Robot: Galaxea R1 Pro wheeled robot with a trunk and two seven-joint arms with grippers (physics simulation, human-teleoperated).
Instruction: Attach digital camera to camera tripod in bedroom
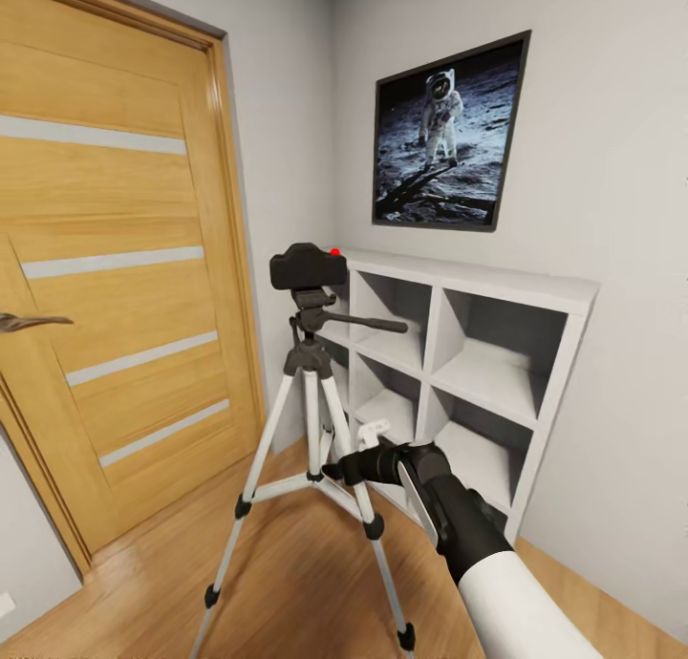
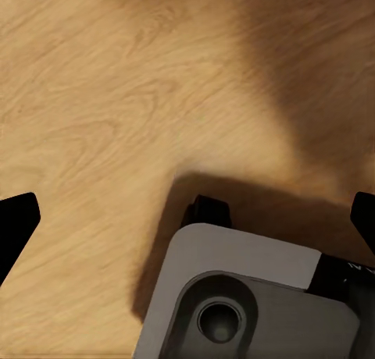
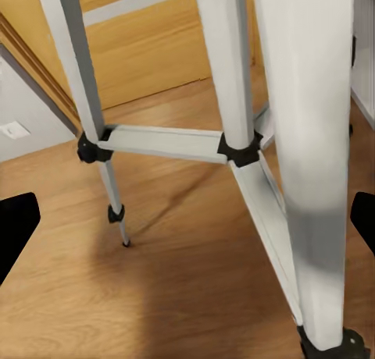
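small black boxy digital camera (image 1: 308, 265) seated on tall silver-legged camera tripod (image 1: 311, 420), beside white cube shelf (image 1: 497, 353), right gripper (image 1: 355, 460) near legs with fingers spread, left fingers (image 2: 16, 222) apart over wood floor (image 2: 101, 109)

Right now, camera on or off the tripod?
On. The digital camera sits level on the head of the camera tripod, which stands upright with legs spread on the wood floor.

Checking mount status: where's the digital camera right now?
In the head view the digital camera sits on top of the camera tripod, left of the white cube shelf, beside the wooden door.
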